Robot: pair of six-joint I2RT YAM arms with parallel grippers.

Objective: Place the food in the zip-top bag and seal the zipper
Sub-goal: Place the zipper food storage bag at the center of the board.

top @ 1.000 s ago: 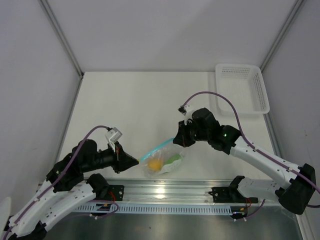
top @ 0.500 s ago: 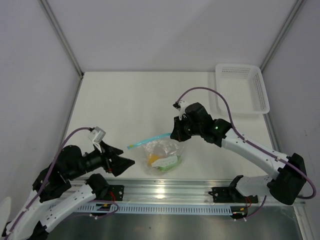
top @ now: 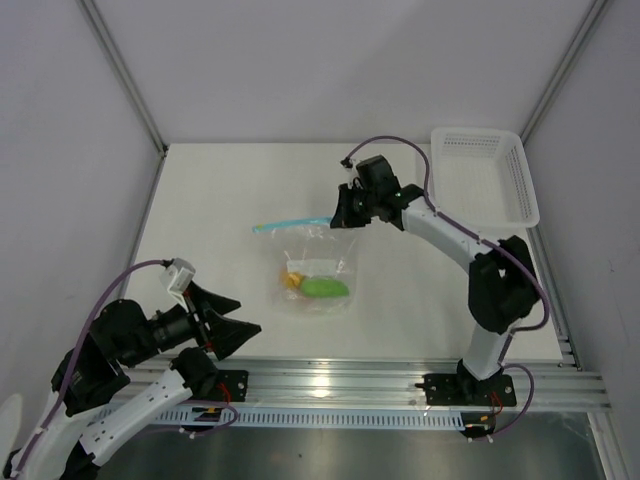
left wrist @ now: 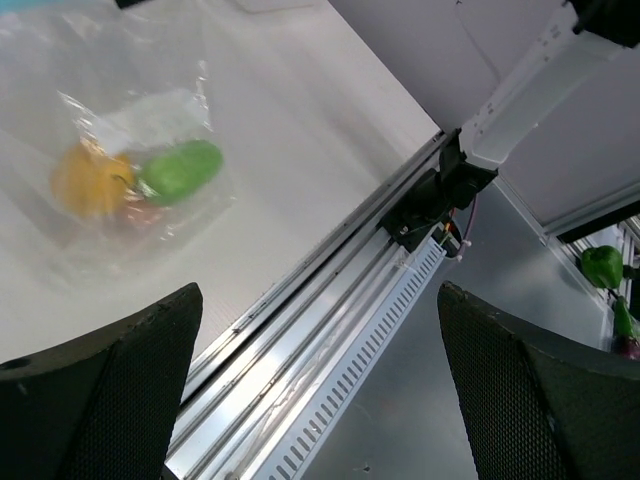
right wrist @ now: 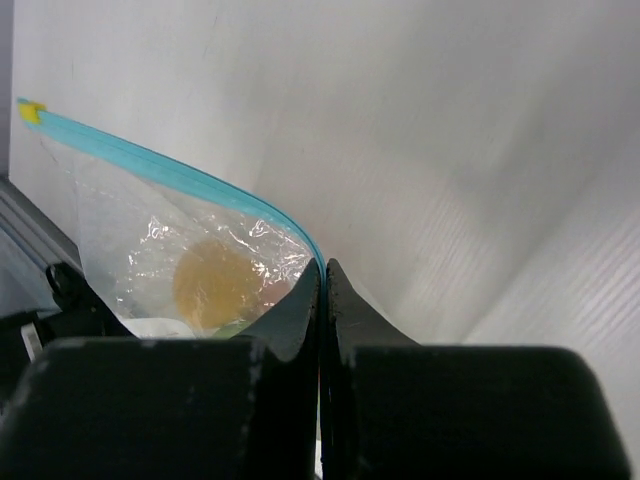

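The zip-top bag (top: pixel 315 268) hangs from my right gripper over the white table, clear and crinkled, with the food inside it: a round orange piece (top: pixel 292 281) and an oblong green piece (top: pixel 325 288). The teal zipper (top: pixel 295 222) runs along the bag's far edge. My right gripper (top: pixel 338 217) is shut on the zipper's right end, and the right wrist view shows the strip (right wrist: pixel 170 170) pinched between the closed tips (right wrist: pixel 322 266). My left gripper (top: pixel 245 315) stands wide open near the front rail, apart from the bag, holding nothing. In the left wrist view the green piece (left wrist: pixel 180 170) and orange piece (left wrist: pixel 88 180) show through the plastic.
A white lattice basket (top: pixel 480 180) sits at the back right corner. An aluminium rail (top: pixel 400 375) runs along the table's near edge. Grey walls close in the table on the left, the right and the far side.
My left gripper let go of the bag, opened wide and drew back toward the near left. My right gripper pulled the zipper end and the bag away toward the far side.
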